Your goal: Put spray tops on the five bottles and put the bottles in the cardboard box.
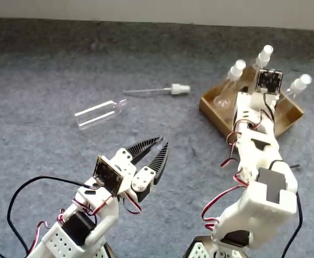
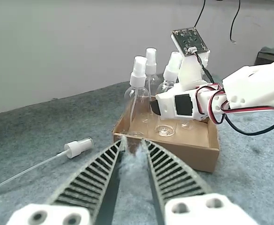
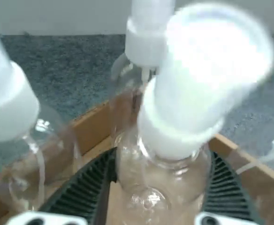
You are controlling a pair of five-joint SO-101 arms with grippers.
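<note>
- Your right gripper was parted around a clear white-topped spray bottle inside the brown cardboard box.
- Your left gripper hovered parted and empty over the grey carpet.

Both arms: white plastic shells, black servo blocks set into the joints; left arm, right arm; red, white and black cables loop loose between segments; a thick black cable trails off the left arm; each wrist carries a dark square circuit board; left gripper: black ribbed fingers tapering to points; perforated white base plate
</note>
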